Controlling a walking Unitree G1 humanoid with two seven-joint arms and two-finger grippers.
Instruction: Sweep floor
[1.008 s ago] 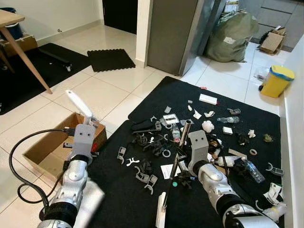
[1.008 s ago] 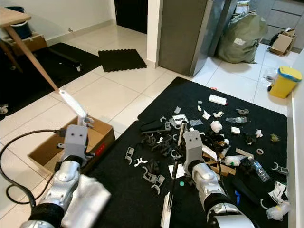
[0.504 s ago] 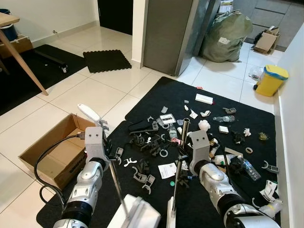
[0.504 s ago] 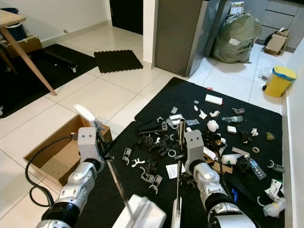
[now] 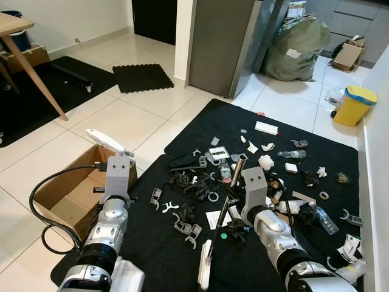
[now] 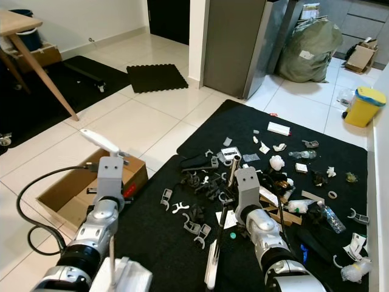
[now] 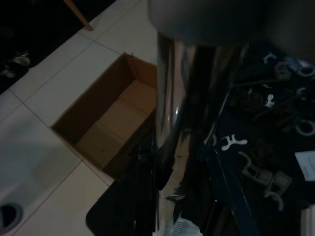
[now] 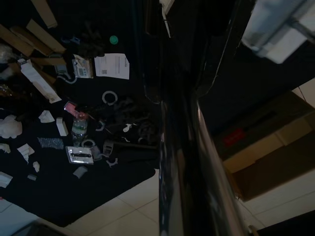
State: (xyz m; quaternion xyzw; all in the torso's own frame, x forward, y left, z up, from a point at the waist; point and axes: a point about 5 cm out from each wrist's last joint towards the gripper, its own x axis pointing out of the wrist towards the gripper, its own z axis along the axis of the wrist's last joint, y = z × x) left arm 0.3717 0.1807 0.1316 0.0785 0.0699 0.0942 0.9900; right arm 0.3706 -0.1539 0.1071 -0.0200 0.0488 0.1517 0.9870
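Right gripper (image 5: pixel 234 201): sat low over the black mat, its black fingers clamped together on the broom handle, with the silver wrist block just behind.
Broom handle (image 5: pixel 220 214): a slim metal pole that ran through the right gripper, its top end tilted away past the fingers and its lower end going down toward the robot.
Broom head (image 5: pixel 205 272): pale and narrow, at the near end of the pole, resting on the mat below and slightly left of the right gripper.
Left gripper (image 6: pixel 108 159): was held up beside the open box; its fingers were wrapped tight around a shiny metal pole (image 7: pixel 170 118) in the left wrist view.
White handle (image 5: pixel 104 139): stuck out just above the left gripper, slanting up and away to the robot's left.
Dustpan (image 6: pixel 129 277): a pale tray at the lower end of that pole, close to the robot's body, well below the left gripper.
Cardboard box (image 5: pixel 68 190): open, brown, on the white tiles, just left of the left gripper and touching the mat's edge.
Litter (image 5: pixel 200 185): grey plastic clips, rings, paper scraps and a bottle strewn over the mat, thickest just ahead of and to the left of the right gripper.
Black mat (image 5: pixel 304 128): lay under both grippers and stretched away ahead.
Yellow bin (image 5: pixel 353 103): stood far ahead and to the right of the right gripper, near the wall.
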